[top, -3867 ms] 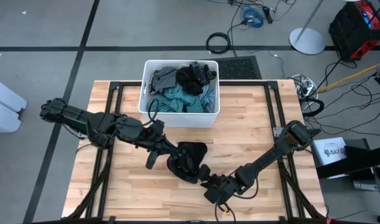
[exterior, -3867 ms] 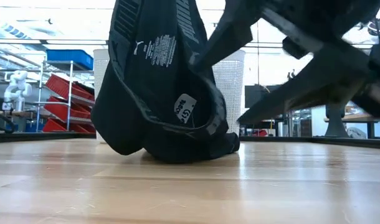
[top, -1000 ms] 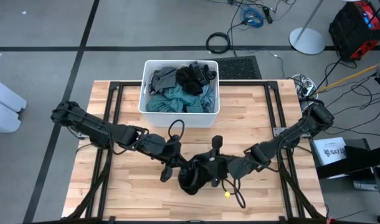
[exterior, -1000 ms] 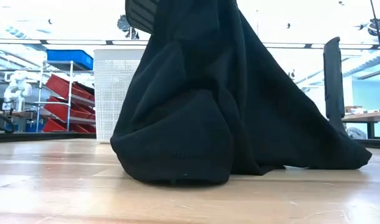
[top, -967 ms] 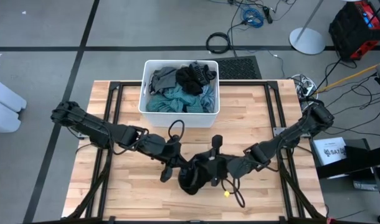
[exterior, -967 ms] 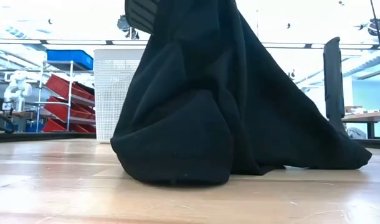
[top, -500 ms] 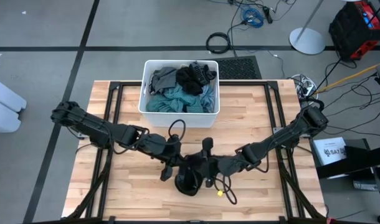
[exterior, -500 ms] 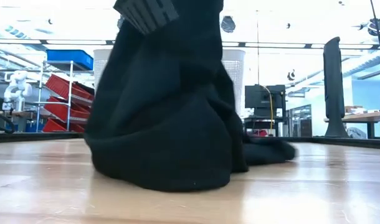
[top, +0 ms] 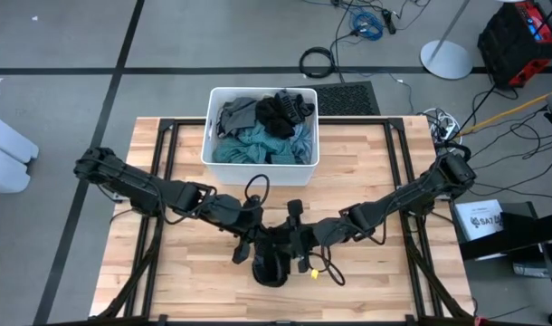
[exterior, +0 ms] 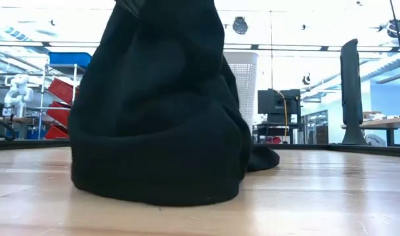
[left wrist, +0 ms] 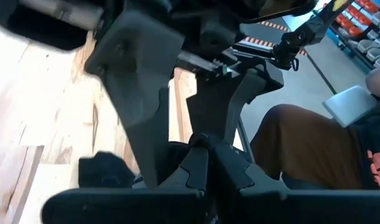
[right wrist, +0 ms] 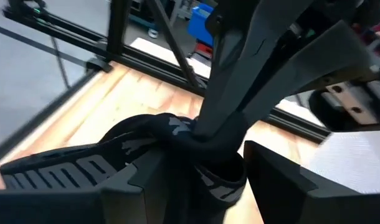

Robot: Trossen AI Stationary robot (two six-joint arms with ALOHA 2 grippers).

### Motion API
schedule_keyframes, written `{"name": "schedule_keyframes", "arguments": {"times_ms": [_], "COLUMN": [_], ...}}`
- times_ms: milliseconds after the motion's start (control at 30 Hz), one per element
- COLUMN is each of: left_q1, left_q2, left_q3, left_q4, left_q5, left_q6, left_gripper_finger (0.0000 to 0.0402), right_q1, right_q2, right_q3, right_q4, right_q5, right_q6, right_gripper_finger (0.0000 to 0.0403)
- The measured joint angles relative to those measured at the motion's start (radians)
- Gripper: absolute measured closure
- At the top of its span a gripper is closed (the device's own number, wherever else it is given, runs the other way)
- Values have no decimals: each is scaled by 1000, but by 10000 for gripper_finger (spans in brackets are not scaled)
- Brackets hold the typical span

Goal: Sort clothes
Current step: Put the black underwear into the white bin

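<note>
A black garment (top: 271, 264) hangs in a bunch at the table's near middle, its lower part (exterior: 160, 177) heaped on the wood. My left gripper (top: 259, 240) is shut on its top. My right gripper (top: 290, 239) is right beside it, on its right. It is open, its fingers (right wrist: 146, 177) on either side of the garment's lettered waistband (right wrist: 177, 134). I cannot tell whether they touch it. Other clothes, teal, grey and black, fill the white bin (top: 258, 172) at the far middle. My left gripper pinches the black garment at its lettered waistband (right wrist: 189, 138) between its two fingers, which slant down from the table's left. The band is gathered around the fingertips. The garment hangs below them and its lower part rests on the table.
The white bin (exterior: 242, 85) stands behind the garment. Bare wood lies to the left, right and near side of the heap. A person in brown trousers (left wrist: 302, 143) sits beyond the table's edge. Black frame rails (top: 167, 145) run along the table's sides.
My right gripper has gone toward the table's left, close up to my left gripper. The garment's right side, drawn out toward the right a second ago, has dropped and gathered into one heap under my left gripper, which kept still.
</note>
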Motion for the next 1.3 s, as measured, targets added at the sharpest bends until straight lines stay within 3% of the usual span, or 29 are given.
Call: {"name": "schedule_keyframes", "arguments": {"times_ms": [133,733,967,1200,1300], "left_q1": [0,0,-5,-5,-17], "left_q2": [0,0,0,0,0], "left_q3": [0,0,0,0,0], "left_q4": [22,79,83,80,81], "left_q5": [0,-3,-57,-129,-138], "left_q6": [9,144,282,264,265], "left_gripper_finger": [392,379,375,370,347], "right_q1": [-18,-50,-50,-59,-64], "right_q2": [0,0,0,0,0], "right_q3": [0,0,0,0,0], "right_q4": [1,39,43,25,23], "right_q5": [-77,-154,-153,-143,-150], "right_q6": [43,61,59,50,47], "right_gripper_finger": [218,225,277,381,391]}}
